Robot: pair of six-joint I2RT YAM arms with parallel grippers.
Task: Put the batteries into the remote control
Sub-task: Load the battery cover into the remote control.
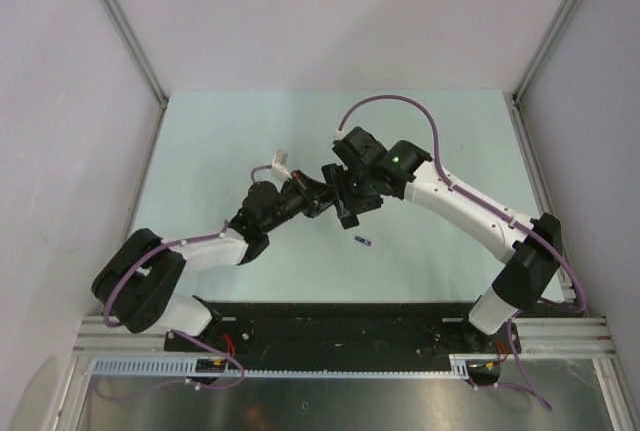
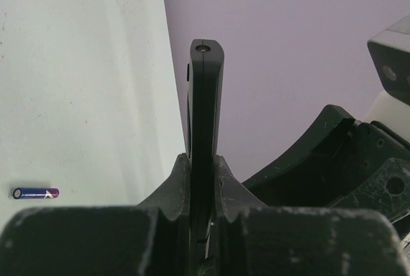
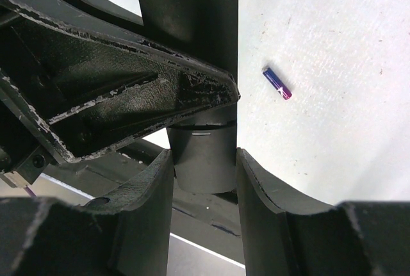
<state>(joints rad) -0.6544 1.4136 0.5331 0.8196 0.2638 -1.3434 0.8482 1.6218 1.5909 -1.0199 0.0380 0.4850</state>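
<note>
1. The left arm reaches in well above the table. Its left gripper is clamped on the remote control, held edge-on and jutting past the fingertips.
2. The right arm arches over, and the right gripper is closed against the remote's end.
3. On the pale, speckled table, a blue-purple battery lies apart, beyond the right gripper's right finger. The walls are grey.
4. The fingers are scuffed black plastic. The remote is slim, matte and round-cornered.

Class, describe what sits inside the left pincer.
A slim black rectangular remote control stands clamped edge-on in the left pincer. Its lower end is covered by the pincer, and no battery recess shows.
</note>
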